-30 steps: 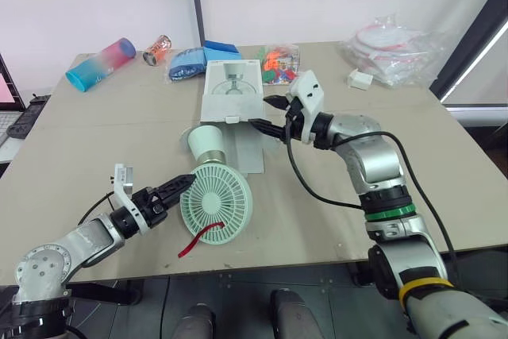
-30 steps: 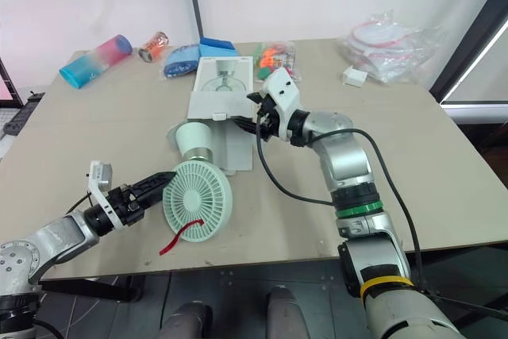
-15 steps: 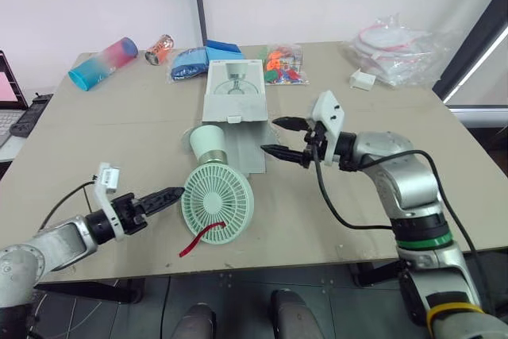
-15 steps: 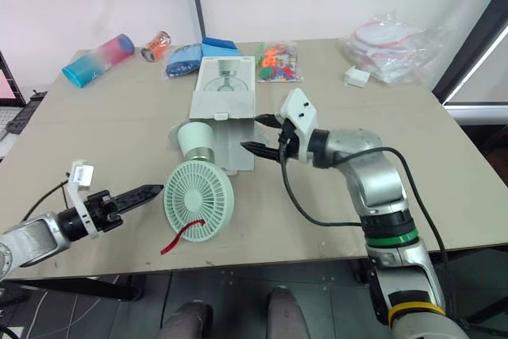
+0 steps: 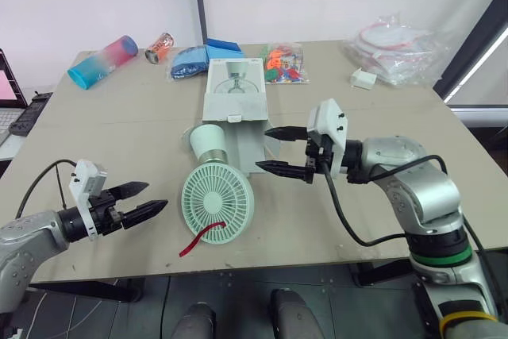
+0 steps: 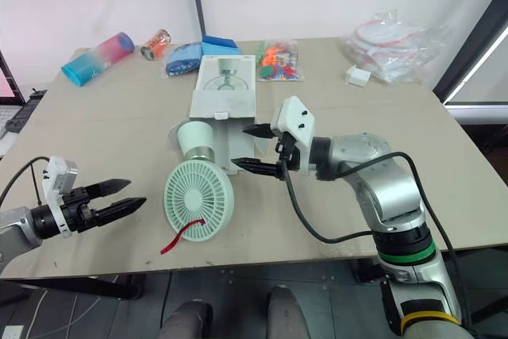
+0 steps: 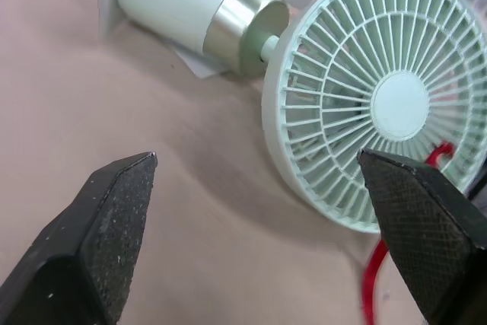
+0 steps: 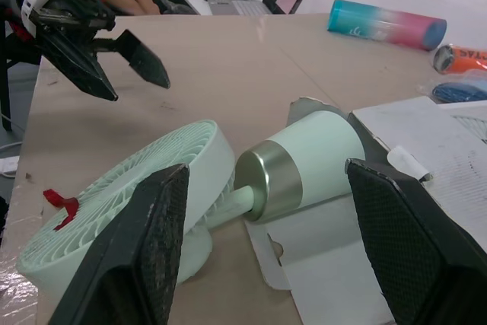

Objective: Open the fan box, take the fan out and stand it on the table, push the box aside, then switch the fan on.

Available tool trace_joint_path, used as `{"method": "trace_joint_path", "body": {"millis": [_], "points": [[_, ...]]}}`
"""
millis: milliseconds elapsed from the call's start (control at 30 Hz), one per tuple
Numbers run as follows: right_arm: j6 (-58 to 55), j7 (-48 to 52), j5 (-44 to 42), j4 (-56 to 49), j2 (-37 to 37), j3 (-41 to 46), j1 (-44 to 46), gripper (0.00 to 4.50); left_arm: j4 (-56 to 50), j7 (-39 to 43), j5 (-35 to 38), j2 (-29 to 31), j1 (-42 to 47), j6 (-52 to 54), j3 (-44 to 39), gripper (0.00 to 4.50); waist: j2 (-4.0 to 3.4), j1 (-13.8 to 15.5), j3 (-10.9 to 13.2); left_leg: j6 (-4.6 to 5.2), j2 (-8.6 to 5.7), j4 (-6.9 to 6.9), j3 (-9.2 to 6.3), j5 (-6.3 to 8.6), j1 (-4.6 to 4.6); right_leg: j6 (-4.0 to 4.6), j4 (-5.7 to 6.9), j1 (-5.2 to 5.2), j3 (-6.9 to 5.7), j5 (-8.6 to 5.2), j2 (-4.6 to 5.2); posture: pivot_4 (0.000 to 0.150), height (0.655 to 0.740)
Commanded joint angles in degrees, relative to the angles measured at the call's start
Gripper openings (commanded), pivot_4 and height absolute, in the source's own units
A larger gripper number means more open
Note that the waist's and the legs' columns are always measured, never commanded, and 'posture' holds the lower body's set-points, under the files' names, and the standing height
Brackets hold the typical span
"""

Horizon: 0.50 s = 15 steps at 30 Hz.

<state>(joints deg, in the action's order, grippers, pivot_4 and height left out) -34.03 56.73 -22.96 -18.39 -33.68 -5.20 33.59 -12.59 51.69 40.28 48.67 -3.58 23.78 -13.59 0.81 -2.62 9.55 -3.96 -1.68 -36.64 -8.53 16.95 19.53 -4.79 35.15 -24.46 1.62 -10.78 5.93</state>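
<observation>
1. The fan (image 5: 217, 202) lies on its side on the table (image 5: 119, 132), a little left of the middle and close to the near edge. Its round pale-green grille tilts upward. Its cylindrical base, with a gold band, points toward the far side and rests on a flap of the box.
2. A red strap (image 5: 200, 237) trails from the near rim of the grille onto the table.
3. The fan box (image 5: 234, 99) lies open just beyond the fan. It is white and flat, with its flaps spread toward the near side.
4. The left gripper (image 5: 151, 197) hangs to the left of the grille and apart from it. Its fingers are spread wide and empty, with the tips aimed at the fan.
5. The right gripper (image 5: 263, 149) is to the right of the fan's base, at the right edge of the box's near flap. Its fingers are spread wide and hold nothing, with the tips pointing left. They do not touch the flap.
6. Along the far left of the table lie a blue-and-pink bottle (image 5: 101, 61), a small can (image 5: 159, 48) and a blue pouch (image 5: 190, 61).
7. A colourful packet (image 5: 284, 65) sits just right of the box's far end.
8. At the far right are a clear plastic bag (image 5: 397, 45) and a small white block (image 5: 363, 78).
</observation>
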Motion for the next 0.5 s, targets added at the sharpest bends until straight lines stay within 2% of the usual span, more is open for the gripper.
{"method": "trace_joint_path", "body": {"millis": [33, 100, 167, 367, 500], "points": [[0.14, 0.97, -1.21, -3.21, -0.88, -0.75, 0.12, 3.34, 1.36, 3.38, -8.87, -0.61, -0.12, -12.11, 1.29, 4.50, 0.00, 0.00, 0.01, 0.03, 0.10, 0.00, 0.13, 0.02, -0.01, 0.02, -0.02, -0.02, 0.00, 0.00, -0.03, 0.150, 0.7400], [0.36, 1.10, -0.74, -3.74, -1.33, -1.86, -0.03, 3.34, 2.82, 5.24, -14.24, -0.94, -0.19, -20.18, 2.59, 4.50, 0.02, 0.00, 0.02, 0.03, 0.16, 0.00, 0.15, 0.03, 0.00, 0.04, -0.04, -0.02, 0.00, 0.01, -0.07, 0.150, 0.7400], [0.94, 1.50, -0.21, -4.02, -1.89, -2.87, -0.48, 3.34, 3.30, 6.22, -16.06, -2.18, 0.03, -24.95, 2.90, 4.50, 0.03, 0.02, 0.03, 0.02, 0.24, 0.00, 0.22, 0.03, 0.00, 0.07, -0.07, -0.03, 0.00, 0.04, -0.13, 0.150, 0.7400], [0.85, 0.80, -0.27, -3.33, -2.54, -3.35, -0.31, 3.34, 6.33, 9.29, -15.20, -6.42, -0.57, -35.97, -0.43, 4.50, 0.13, 0.02, 0.10, 0.03, 0.30, -0.02, 0.28, 0.04, -0.02, 0.10, -0.09, -0.02, 0.00, 0.09, -0.18, 0.150, 0.7400], [-0.40, -0.96, 0.06, -3.17, -1.82, -4.20, -0.17, 3.34, 5.57, 11.70, -11.81, -6.83, -4.47, -36.68, -3.48, 4.50, 0.14, -0.06, 0.11, 0.07, 0.34, -0.02, 0.31, 0.06, -0.04, 0.12, -0.09, -0.02, 0.00, 0.09, -0.21, 0.150, 0.7400]]}}
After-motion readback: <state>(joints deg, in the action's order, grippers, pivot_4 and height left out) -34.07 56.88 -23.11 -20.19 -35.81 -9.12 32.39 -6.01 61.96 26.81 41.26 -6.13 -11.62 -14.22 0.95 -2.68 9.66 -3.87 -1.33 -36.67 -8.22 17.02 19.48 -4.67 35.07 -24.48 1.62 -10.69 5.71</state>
